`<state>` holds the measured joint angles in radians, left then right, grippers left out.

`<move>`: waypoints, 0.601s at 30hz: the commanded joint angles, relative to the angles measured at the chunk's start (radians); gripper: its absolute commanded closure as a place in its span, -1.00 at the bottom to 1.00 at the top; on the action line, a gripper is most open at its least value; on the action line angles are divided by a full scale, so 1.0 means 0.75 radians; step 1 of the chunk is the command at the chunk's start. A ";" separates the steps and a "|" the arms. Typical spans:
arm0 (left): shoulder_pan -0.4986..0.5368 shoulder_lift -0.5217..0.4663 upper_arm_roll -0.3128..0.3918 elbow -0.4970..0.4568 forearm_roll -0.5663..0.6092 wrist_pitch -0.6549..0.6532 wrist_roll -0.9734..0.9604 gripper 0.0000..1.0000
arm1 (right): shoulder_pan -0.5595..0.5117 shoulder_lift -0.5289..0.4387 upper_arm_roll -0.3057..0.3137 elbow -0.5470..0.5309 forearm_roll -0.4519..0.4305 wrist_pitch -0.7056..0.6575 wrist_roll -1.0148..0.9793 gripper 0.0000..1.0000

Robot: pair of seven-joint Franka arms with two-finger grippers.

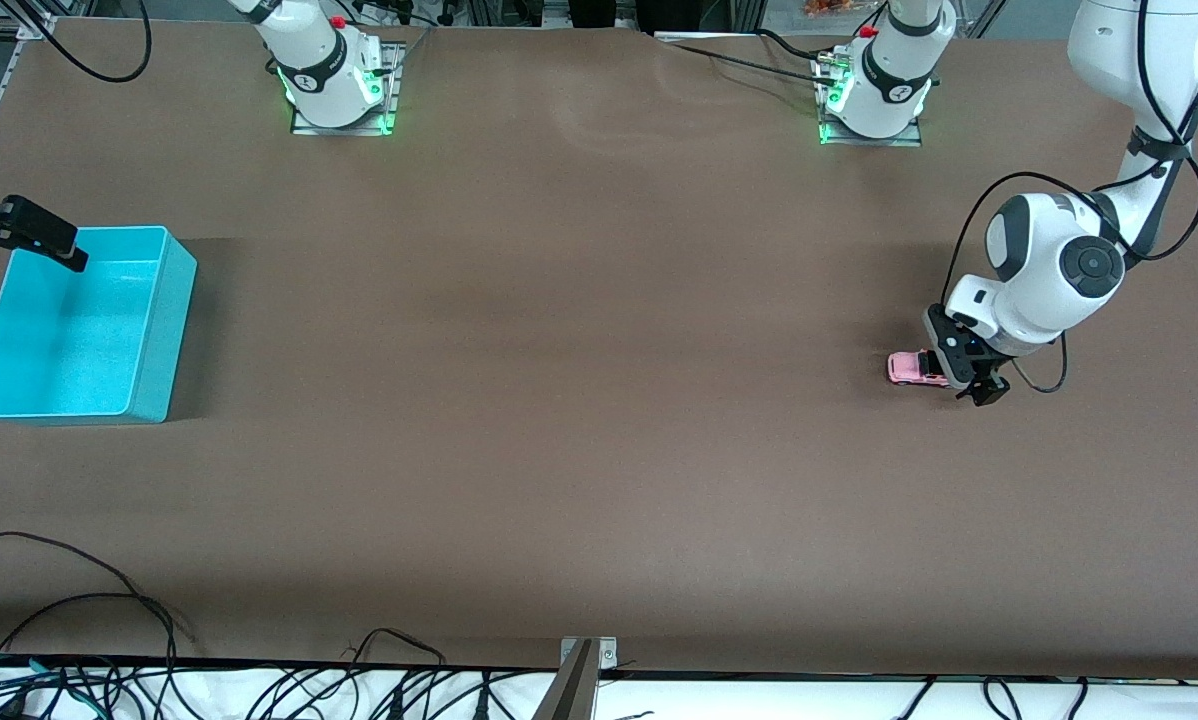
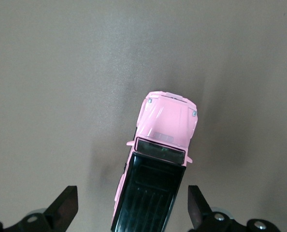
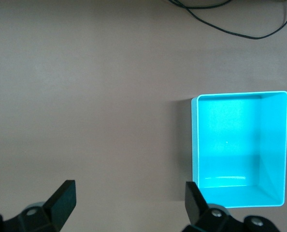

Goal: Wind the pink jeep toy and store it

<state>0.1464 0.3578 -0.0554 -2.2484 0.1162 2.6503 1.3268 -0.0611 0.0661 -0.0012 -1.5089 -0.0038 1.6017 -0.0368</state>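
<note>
The pink jeep toy [image 1: 912, 368] stands on the brown table at the left arm's end, its black roof up. My left gripper [image 1: 981, 388] is low over its rear and open. In the left wrist view the black roof lies between the two fingers with a gap on each side, and the pink hood [image 2: 165, 124] sticks out past the left gripper [image 2: 132, 199]. The turquoise bin [image 1: 164, 330] sits at the right arm's end with nothing in it. My right gripper [image 1: 34, 243] hangs open in the air beside the bin [image 3: 194, 145], and nothing is between the fingers of the right gripper [image 3: 129, 193].
Both arm bases [image 1: 337, 90] [image 1: 871, 95] stand along the table's edge farthest from the front camera. Loose black cables [image 1: 109, 640] and a metal bracket [image 1: 584, 665] lie along the nearest edge. Bare brown tabletop [image 1: 559, 380] stretches between the jeep and the bin.
</note>
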 commanded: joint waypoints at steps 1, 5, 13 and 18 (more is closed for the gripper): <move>0.005 0.040 -0.002 0.012 0.013 0.044 0.047 -0.99 | -0.004 0.010 -0.003 0.034 0.026 -0.019 -0.010 -1.00; 0.005 0.044 -0.002 0.012 0.013 0.044 0.049 -0.95 | -0.004 0.010 -0.003 0.034 0.026 -0.019 -0.010 -1.00; 0.005 0.038 -0.002 0.012 0.019 0.044 0.088 0.23 | -0.004 0.010 -0.003 0.034 0.026 -0.019 -0.010 -1.00; 0.005 0.028 -0.002 0.018 0.013 0.039 0.172 0.58 | -0.004 0.010 -0.003 0.034 0.026 -0.021 -0.010 -1.00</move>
<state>0.1464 0.3844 -0.0555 -2.2460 0.1162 2.6735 1.4009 -0.0611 0.0661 -0.0012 -1.5089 -0.0038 1.6017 -0.0368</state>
